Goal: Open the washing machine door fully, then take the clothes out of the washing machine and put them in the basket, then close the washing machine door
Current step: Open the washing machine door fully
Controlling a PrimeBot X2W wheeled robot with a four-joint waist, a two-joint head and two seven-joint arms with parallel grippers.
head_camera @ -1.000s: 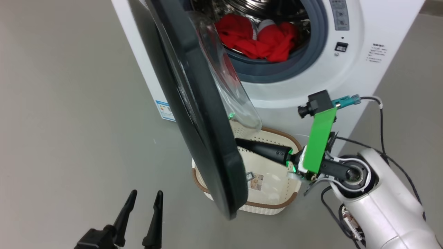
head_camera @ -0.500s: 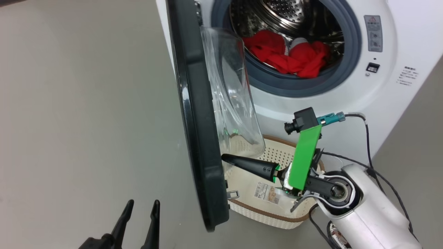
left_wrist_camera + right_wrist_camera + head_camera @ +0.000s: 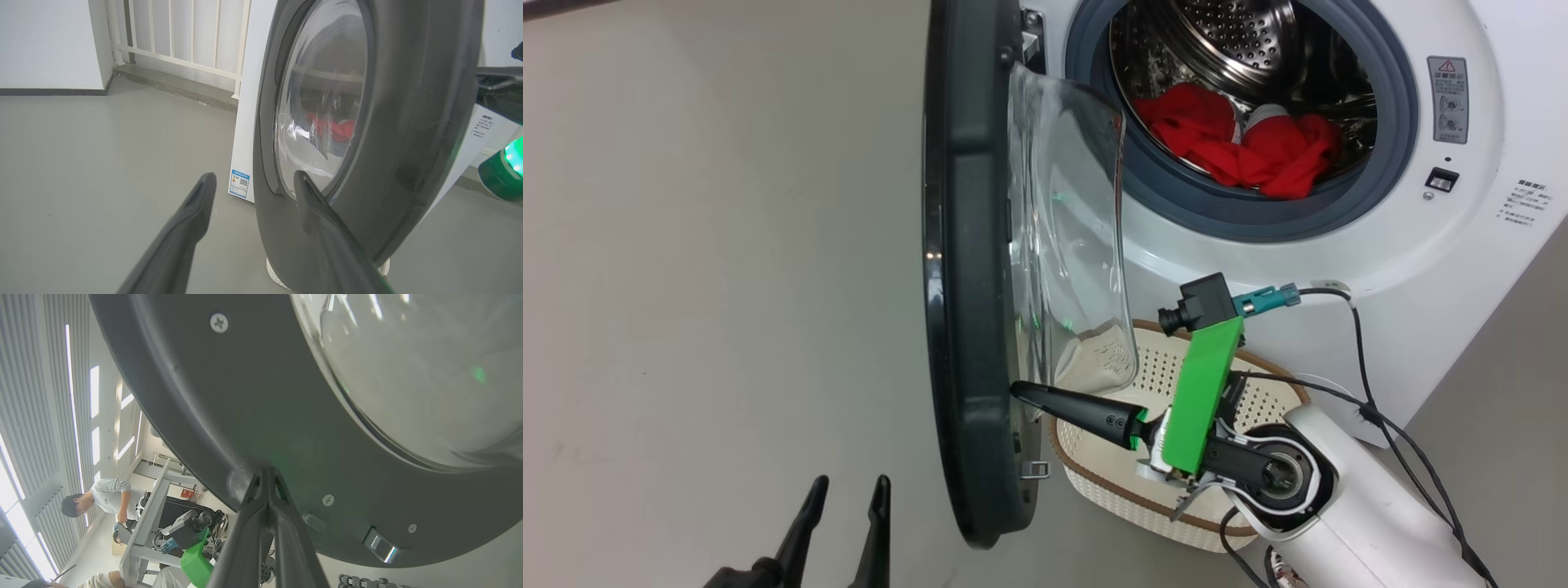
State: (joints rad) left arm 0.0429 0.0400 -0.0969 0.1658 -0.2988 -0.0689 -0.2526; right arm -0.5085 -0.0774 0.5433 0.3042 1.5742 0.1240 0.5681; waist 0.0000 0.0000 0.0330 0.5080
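Basket point(image 3: 1156, 376) partly hidden behind door point(image 3: 968, 245); blue label point(image 3: 239, 183) print too small to read.

This looked like a robotics lab or test hall rather than a home: the washing machine point(image 3: 1298, 261) stood on a bare grey floor point(image 3: 727, 286) with a white railing point(image 3: 179, 36) behind it. In the right wrist view, a person point(image 3: 104, 496) stood at a metal-framed bench point(image 3: 149, 516) beside a camera on a green mount point(image 3: 196, 557), under long ceiling light strips point(image 3: 94, 392).
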